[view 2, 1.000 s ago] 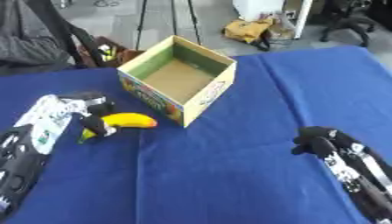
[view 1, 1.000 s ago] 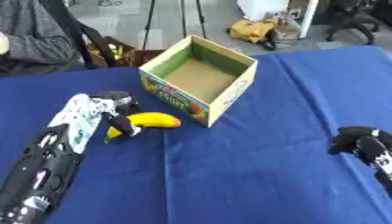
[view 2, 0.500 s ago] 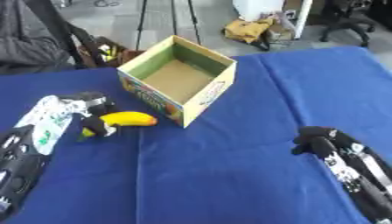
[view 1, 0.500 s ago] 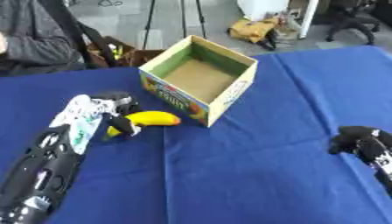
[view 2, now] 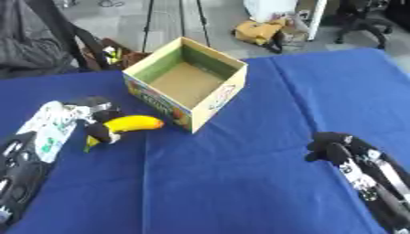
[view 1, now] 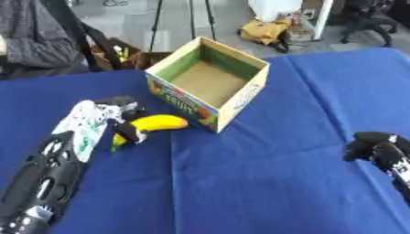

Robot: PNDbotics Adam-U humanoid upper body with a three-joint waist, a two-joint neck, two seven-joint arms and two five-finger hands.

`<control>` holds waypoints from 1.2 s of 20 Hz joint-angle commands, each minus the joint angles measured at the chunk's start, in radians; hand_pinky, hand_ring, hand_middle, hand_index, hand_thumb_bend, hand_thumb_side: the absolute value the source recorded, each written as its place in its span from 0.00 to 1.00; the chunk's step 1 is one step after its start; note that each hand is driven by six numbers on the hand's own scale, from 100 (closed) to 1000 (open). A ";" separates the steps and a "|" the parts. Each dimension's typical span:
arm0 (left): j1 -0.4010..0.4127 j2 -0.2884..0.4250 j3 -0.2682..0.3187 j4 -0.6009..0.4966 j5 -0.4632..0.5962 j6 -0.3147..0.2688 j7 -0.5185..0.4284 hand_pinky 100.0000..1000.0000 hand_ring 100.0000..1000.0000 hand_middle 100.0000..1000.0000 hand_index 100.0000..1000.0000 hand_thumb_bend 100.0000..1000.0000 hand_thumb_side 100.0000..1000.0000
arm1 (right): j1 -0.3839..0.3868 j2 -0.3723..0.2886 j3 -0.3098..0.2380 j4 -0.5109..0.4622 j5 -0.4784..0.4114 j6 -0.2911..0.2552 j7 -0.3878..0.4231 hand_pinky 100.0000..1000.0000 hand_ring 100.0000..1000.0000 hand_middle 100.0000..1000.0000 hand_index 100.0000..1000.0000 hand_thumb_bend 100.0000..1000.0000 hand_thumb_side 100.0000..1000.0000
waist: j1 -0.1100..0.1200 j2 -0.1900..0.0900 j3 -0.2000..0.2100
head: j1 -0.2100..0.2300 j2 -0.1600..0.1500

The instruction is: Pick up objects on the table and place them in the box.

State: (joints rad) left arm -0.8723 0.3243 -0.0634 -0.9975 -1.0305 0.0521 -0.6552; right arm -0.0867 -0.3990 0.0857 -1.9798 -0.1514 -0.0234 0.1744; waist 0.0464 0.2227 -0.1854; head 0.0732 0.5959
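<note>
**A:** So what did it look like from where you stood?

**B:** Big blue table [view 1: 264, 183], basically the whole scene. Toward the far side sat an open cardboard box [view 1: 210, 82] with fruit pictures on the outside, turned a bit askew, and nothing inside that I could see.

**A:** And the arms?

**B:** The left hand [view 1: 120, 116] came in from the near left, fingers curled round one end of a yellow banana [view 1: 152, 124]. The banana lay on the cloth just beside the box's near left wall, its other end pointing at the box, very close or maybe touching, couldn't tell.

**A:** The other one?

**B:** The right hand [view 2: 330, 147] sat well apart near the right edge, fingers curled in on themselves, holding nothing.
</note>
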 commanded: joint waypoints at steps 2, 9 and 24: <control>-0.019 0.022 0.003 -0.034 0.010 0.006 0.022 0.64 0.47 0.43 0.61 0.00 0.15 | -0.004 -0.008 -0.011 -0.020 0.000 0.002 0.000 0.79 0.62 0.62 0.77 0.09 0.67 | -0.006 -0.014 -0.001 | 0.001 -0.011; -0.037 0.046 0.007 -0.075 0.028 0.004 0.014 0.64 0.47 0.42 0.60 0.00 0.15 | -0.004 -0.011 -0.011 -0.020 -0.001 0.002 0.001 0.79 0.62 0.62 0.77 0.09 0.67 | -0.004 -0.018 -0.001 | 0.002 -0.015; -0.035 0.058 0.044 -0.158 0.134 0.041 0.077 0.53 0.36 0.30 0.46 0.00 0.18 | -0.003 -0.012 -0.012 -0.020 -0.002 0.001 0.002 0.79 0.62 0.62 0.77 0.09 0.67 | -0.010 -0.018 0.000 | 0.004 -0.022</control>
State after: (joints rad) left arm -0.8887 0.3521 -0.0328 -1.1278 -0.9090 0.0885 -0.5911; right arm -0.0867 -0.3990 0.0850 -1.9798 -0.1514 -0.0218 0.1761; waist 0.0411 0.2224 -0.1854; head 0.0754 0.5865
